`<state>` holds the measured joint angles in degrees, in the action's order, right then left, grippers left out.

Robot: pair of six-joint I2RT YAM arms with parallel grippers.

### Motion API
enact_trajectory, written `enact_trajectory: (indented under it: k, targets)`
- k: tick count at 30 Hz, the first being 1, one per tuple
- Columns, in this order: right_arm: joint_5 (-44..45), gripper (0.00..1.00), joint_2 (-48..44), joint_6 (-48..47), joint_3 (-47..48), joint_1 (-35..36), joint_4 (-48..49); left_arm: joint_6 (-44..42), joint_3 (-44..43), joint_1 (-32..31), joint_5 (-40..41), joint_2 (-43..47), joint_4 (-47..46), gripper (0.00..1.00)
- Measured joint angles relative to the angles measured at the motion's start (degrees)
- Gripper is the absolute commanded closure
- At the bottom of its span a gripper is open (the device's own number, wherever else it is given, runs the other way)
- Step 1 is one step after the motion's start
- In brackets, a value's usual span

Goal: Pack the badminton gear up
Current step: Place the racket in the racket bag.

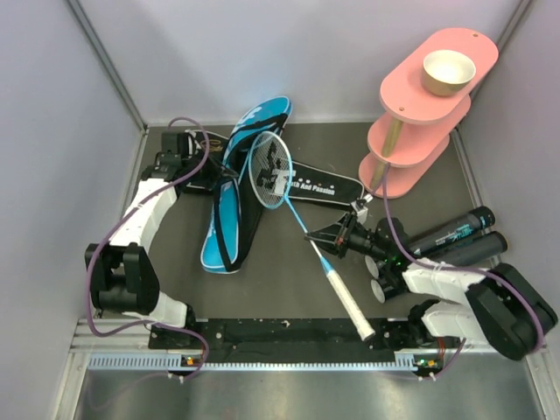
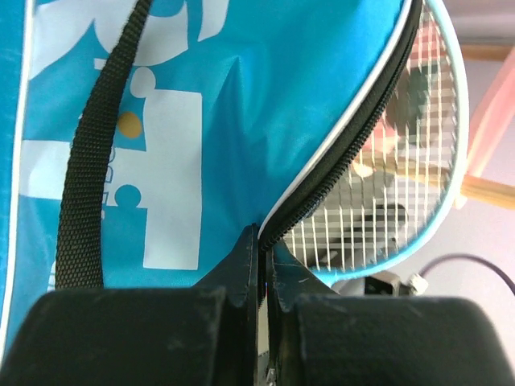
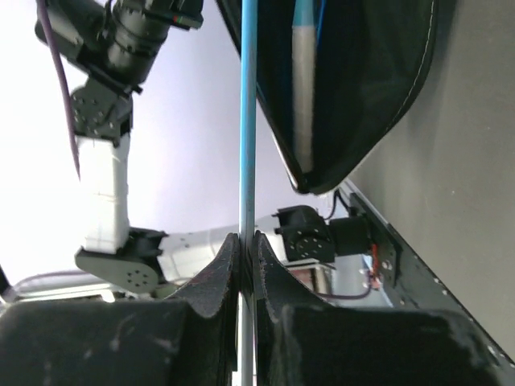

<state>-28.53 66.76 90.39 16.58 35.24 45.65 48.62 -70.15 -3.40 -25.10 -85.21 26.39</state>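
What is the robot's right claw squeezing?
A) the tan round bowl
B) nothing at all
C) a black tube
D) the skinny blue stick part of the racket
D: the right gripper is shut on the thin blue shaft of the badminton racket, which runs straight up out of its closed jaws in the right wrist view.
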Motion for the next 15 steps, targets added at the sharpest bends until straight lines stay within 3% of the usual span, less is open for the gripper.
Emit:
enact_trajectory:
  k: [7, 15]
  targets:
    - [0.0, 1.0, 16.5, 12.7, 2.3, -0.1, 19.6, 1.4, 1.7, -6.8, -2.0, 0.0, -4.7, 1.0]
    - [3.5, 1.0, 23.5, 21.1, 7.6, -0.3, 25.4, 1.4, 5.2, -9.9, -4.3, -0.2, -7.3, 1.0]
